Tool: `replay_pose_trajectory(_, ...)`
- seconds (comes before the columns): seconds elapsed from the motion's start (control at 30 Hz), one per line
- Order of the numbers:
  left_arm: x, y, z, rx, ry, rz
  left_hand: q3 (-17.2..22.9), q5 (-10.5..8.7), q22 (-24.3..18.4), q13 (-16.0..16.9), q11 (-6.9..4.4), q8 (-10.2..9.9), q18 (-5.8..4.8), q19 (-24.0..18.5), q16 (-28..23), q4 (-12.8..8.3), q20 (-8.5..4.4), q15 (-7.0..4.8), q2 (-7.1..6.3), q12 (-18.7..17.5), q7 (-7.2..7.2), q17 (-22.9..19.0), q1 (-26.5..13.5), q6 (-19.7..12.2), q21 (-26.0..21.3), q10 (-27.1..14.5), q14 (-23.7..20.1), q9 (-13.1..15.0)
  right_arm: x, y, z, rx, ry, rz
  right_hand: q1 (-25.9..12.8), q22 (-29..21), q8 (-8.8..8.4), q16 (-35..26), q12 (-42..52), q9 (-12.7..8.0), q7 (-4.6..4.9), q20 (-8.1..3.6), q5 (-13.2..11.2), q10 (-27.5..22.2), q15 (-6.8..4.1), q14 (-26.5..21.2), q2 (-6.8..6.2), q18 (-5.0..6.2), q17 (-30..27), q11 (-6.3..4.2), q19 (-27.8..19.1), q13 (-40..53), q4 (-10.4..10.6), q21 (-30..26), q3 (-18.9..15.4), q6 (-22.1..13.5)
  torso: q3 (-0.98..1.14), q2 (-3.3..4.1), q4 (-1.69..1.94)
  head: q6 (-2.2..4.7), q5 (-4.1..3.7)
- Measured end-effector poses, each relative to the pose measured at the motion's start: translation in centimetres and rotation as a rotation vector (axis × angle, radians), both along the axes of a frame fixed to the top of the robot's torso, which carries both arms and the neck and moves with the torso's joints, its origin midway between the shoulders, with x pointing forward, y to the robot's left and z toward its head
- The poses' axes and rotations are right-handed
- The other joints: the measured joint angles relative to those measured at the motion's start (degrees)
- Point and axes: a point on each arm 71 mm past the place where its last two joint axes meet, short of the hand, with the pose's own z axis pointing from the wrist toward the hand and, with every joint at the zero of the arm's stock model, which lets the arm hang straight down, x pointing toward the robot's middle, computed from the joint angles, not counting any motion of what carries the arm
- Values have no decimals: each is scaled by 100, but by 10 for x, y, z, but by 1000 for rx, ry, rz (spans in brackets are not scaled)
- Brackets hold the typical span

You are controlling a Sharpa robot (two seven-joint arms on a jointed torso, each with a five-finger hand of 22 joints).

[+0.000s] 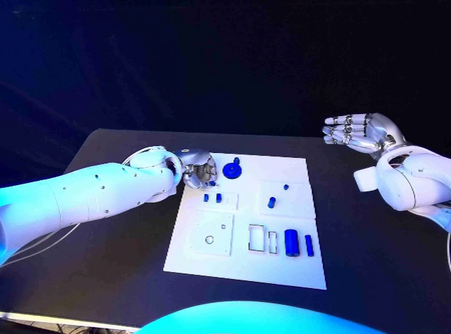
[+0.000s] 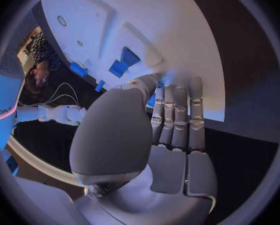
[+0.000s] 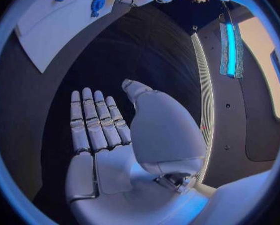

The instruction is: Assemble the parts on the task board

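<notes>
The white task board [image 1: 248, 261] lies in the middle of the black table. My left hand [image 1: 198, 169] hovers over its far left corner. In the left wrist view the thumb is still closing toward the fingers [image 2: 177, 115], with a small blue part [image 2: 152, 100] on the board by their tips. A round blue part [image 1: 232, 169] sits just right of that hand. Two small blue parts [image 1: 212, 197] stand below it, and a blue peg [image 1: 272, 202] stands farther right. Two blue cylinders [image 1: 298, 243] lie near the board's right edge. My right hand [image 1: 361, 132] hangs open in the air, far right of the board, holding nothing.
Bare black table [image 1: 386, 257] surrounds the board on every side. In the right wrist view the flat open right hand [image 3: 109, 130] is over dark tabletop, with the board's edge [image 3: 52, 25] and the round blue part [image 3: 98, 3] well away from it.
</notes>
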Motion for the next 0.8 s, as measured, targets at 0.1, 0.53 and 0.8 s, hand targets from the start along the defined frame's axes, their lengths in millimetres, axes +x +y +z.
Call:
replay_pose_trajectory(0.1, 0, 0, 0, 0, -2, 1, 0, 0, 6, 9, 0, 13, 0, 0, 20, 0, 0, -9, 0, 23, 9, 0, 0, 18, 16, 0, 9, 13, 0, 0, 0, 0, 0, 0, 0, 0, 0, 0, 0, 0, 0, 0, 0, 0, 0, 0, 0, 0, 0, 0, 0, 0, 0, 0, 0, 0, -1, 0, 0, -2, -1)
replay_pose_trajectory(0.53, 0, -1, -2, 2, -13, -1, 0, 1, 15, 19, 1, 16, 0, 0, 27, 0, 0, -8, -1, 46, 26, 4, -1, 73, 27, 40, 8, 13, 0, 0, 0, 0, 0, 0, 0, 0, 0, 0, 0, 0, 0, 0, 0, 0, 0, 0, 0, 0, 0, 0, 0, 0, 0, 0, 0, 0, 0, -1, 3, -17, -1)
replay_pose_trajectory(0.8, 0, -2, -2, 5, -20, -4, 32, 1, 21, 24, 3, 15, 0, 0, 60, 33, 1, -8, 46, 46, 28, 16, -47, 116, 27, 66, 8, 13, 0, 0, 0, 0, 0, 0, 0, 0, 0, 0, 0, 0, 0, 0, 0, 0, 0, 0, 0, 0, 0, 0, 0, 0, 0, 0, 0, 0, 3, -1, 1, -18, 8)
